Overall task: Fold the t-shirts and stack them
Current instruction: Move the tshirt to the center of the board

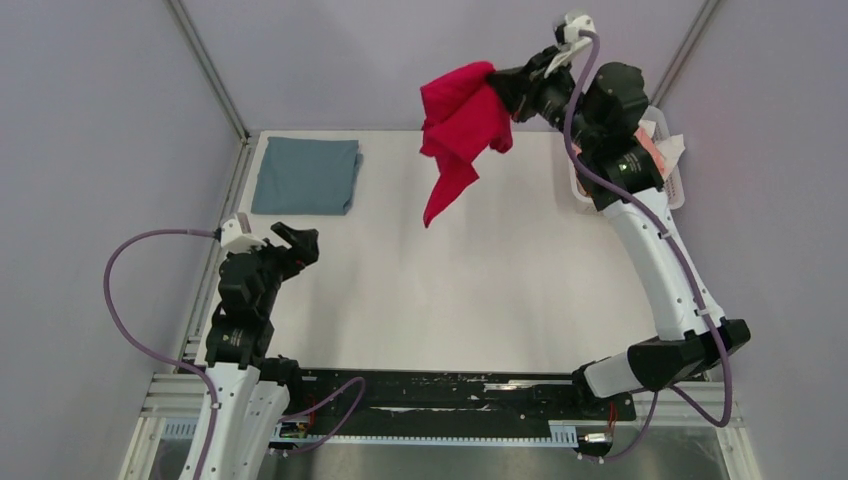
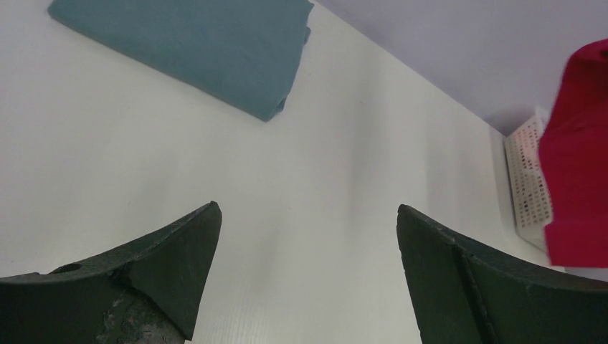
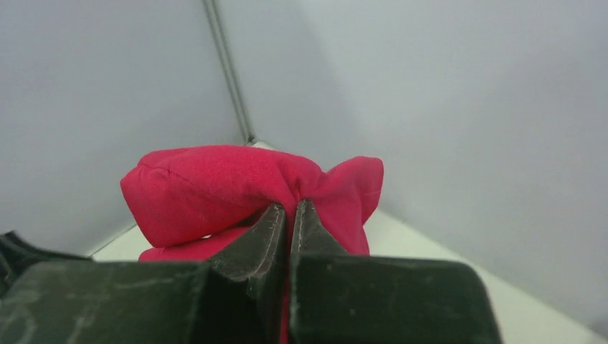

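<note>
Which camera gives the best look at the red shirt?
The top external view: the red shirt hangs whole from the right gripper. Right wrist shows only the pinched bunch; left wrist only an edge.

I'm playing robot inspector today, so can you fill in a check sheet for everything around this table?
Surface: white table, flat and plain.
Job's things: red t-shirt, bunched and hanging in the air; grey-blue t-shirt, folded flat at the far left corner.
Clutter: white mesh basket at the far right edge, with something pale inside that I cannot make out.
Grippers: left gripper, fingers wide apart and empty above the table; right gripper, fingers pinched on the red t-shirt.
Cables: purple cables, one looping beside each arm.
Surroundings: grey walls and metal corner posts; a black panel and a metal rail along the table's near edge.
</note>
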Robot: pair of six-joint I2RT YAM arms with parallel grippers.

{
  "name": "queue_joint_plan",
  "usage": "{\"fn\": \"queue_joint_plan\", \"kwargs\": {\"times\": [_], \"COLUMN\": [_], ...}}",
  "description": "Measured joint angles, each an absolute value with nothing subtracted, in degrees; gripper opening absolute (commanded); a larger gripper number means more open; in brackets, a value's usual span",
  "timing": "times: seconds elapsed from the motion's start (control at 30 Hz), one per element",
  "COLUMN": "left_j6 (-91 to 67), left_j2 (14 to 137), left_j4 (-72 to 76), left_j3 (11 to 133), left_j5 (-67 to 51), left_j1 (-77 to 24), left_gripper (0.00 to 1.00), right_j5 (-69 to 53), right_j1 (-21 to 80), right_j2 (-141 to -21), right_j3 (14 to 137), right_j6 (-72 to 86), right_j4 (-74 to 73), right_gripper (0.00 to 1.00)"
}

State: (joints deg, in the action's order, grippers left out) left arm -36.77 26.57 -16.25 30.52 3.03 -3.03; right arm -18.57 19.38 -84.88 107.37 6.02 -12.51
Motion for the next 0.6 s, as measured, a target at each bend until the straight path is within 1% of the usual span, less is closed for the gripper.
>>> {"fn": "queue_joint_plan", "kwargs": {"times": [0.03, 0.07, 0.1, 0.2, 0.23, 0.3, 0.33, 0.37, 0.4, 0.47, 0.53, 0.6], "left_j6": [-37.12, -37.50, -37.93, -39.09, -39.46, -39.97, -40.07, -40.21, -40.29, -40.73, -41.47, -42.04], "left_j2": [26.57, 26.57, 26.57, 27.11, 27.75, 30.06, 31.57, 33.45, 35.51, 39.66, 44.99, 49.87], "left_j4": [-16.25, -16.08, -15.49, -13.15, -12.25, -10.76, -10.11, -9.28, -8.38, -6.70, -4.01, -2.13], "left_j3": [30.50, 30.37, 30.04, 28.67, 28.21, 27.86, 27.86, 27.86, 27.86, 27.86, 27.86, 27.81], "left_j5": [2.74, 1.96, 1.21, -2.02, -3.18, -5.67, -6.92, -8.12, -9.56, -12.62, -16.34, -18.83], "left_j1": [-3.03, -3.03, -3.03, -3.03, -3.03, -3.03, -3.03, -3.03, -3.03, -3.07, -3.84, -5.39], "left_gripper": [1.00, 1.00, 1.00, 1.00, 1.00, 1.00, 1.00, 1.00, 1.00, 1.00, 1.00, 1.00], "right_j5": [-19.75, -20.95, -21.19, -19.29, -17.47, -11.11, -6.66, -1.56, 2.07, 11.35, 19.97, 24.99], "right_j1": [19.94, 20.43, 20.45, 20.32, 20.27, 20.21, 20.08, 19.77, 19.51, 18.92, 18.46, 18.48], "right_j2": [-83.68, -81.56, -80.07, -72.86, -70.96, -68.05, -67.37, -67.33, -67.59, -68.49, -68.90, -68.49], "right_j3": [104.03, 98.17, 94.39, 75.46, 69.80, 58.57, 53.39, 48.90, 46.59, 43.79, 44.01, 45.45], "right_j6": [6.59, 7.44, 7.88, 10.31, 11.05, 12.53, 13.43, 14.24, 15.64, 17.50, 19.62, 21.32], "right_j4": [-12.49, -11.60, -11.38, -9.26, -8.80, -8.56, -8.36, -9.17, -10.20, -14.61, -18.44, -20.84], "right_gripper": [0.00, 0.00, 0.02, 0.19, 0.27, 0.61, 0.82, 0.98, 1.00, 1.00, 1.00, 1.00]}}
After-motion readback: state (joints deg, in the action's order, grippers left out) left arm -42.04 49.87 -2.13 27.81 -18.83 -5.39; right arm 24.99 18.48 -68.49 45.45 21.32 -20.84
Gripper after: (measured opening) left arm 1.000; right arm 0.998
